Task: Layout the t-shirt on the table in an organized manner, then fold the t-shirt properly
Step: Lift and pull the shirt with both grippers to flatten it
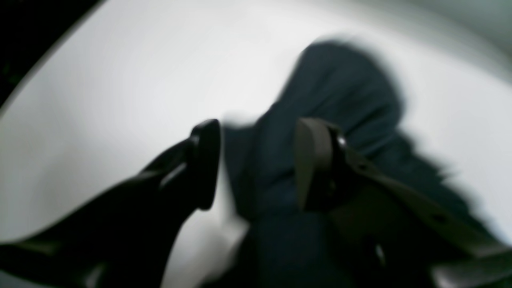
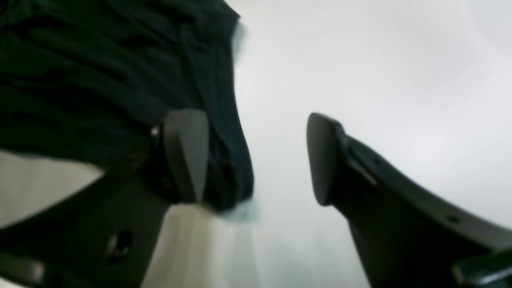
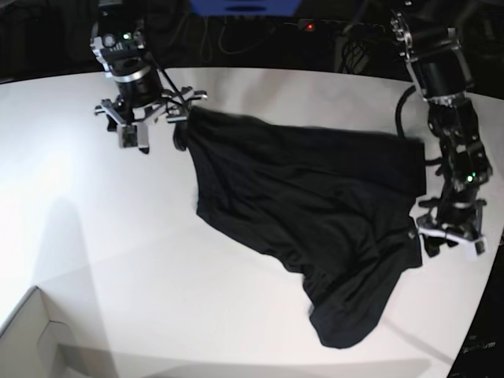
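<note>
The black t-shirt [image 3: 315,197] lies spread and wrinkled across the middle of the white table [image 3: 94,236], with one end bunched toward the front right. My right gripper [image 3: 157,140] hovers at the shirt's far left corner. In its wrist view this gripper [image 2: 256,160] is open, and the shirt's edge [image 2: 120,80] hangs beside one finger [image 2: 186,156]. My left gripper [image 3: 449,240] is at the shirt's right edge. Its wrist view shows the left gripper [image 1: 258,164] open above the blurred dark t-shirt [image 1: 340,88], gripping nothing.
A pale box corner [image 3: 31,339] sits at the front left. The table's curved edge runs along the back and right, with dark floor and cables beyond it. A blue object [image 3: 244,6] lies behind the table at the top.
</note>
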Robot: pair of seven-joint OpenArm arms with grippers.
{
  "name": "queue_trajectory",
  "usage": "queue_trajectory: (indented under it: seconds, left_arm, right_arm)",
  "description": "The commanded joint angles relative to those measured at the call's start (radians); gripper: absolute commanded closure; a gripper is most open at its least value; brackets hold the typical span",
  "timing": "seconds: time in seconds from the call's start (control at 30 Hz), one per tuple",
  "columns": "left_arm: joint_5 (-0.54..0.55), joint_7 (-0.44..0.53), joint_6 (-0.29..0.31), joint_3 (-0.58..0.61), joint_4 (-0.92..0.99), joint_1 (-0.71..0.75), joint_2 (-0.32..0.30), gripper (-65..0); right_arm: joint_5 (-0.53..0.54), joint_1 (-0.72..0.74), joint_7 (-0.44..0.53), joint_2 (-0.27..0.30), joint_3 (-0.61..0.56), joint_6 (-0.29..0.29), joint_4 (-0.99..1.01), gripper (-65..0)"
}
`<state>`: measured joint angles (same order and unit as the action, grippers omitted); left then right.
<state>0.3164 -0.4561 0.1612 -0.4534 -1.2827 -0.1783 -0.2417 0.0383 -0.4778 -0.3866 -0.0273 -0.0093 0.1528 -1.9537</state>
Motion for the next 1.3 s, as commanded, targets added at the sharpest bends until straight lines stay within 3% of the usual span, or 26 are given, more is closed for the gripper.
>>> queue_trajectory:
  seconds: [0.0, 0.1, 0.33, 0.57, 0.77, 0.97, 1.1, 1.27]
  left_arm:
    - [0.01, 0.032, 0.011, -0.009, -0.022, -0.003, -0.012, -29.5]
    - [0.011, 0.032, 0.011, -0.014, -0.036, 0.075, -0.008, -29.4]
    - [0.002, 0.03, 0.013, -0.009, -0.096, 0.168, 0.091, -29.4]
    - [0.002, 0.03, 0.004, 0.081, -0.116, 0.259, 0.094, -29.3]
    - [0.002, 0.03, 0.004, 0.08, -0.117, 0.313, 0.094, -29.1]
    - [0.007, 0.032, 0.013, 0.08, -0.119, 0.329, 0.094, -17.7]
    - [0.005, 0.032, 0.013, 0.08, -0.119, 0.331, 0.094, -17.6]
    - [0.005, 0.032, 0.013, 0.08, -0.119, 0.331, 0.097, -17.5]
  right_arm:
    - [0.005, 0.02, 0.022, -0.003, -0.013, 0.003, 0.009, -40.8]
    - [0.005, 0.106, 0.022, -0.003, -0.019, 0.003, 0.078, -40.8]
    - [0.005, 0.35, 0.022, -0.001, -0.019, 0.003, 0.308, -40.8]
    - [0.005, 0.525, 0.022, -0.001, -0.019, 0.004, 0.551, -40.8]
    - [0.01, 0.574, 0.024, -0.004, -0.019, 0.004, 0.64, -40.7]
    - [0.013, 0.554, 0.022, -0.006, -0.047, 0.004, 0.555, -40.8]
    - [0.013, 0.525, 0.022, -0.004, -0.059, 0.004, 0.506, -40.9]
    - [0.013, 0.557, 0.028, -0.003, -0.083, 0.004, 0.603, -40.9]
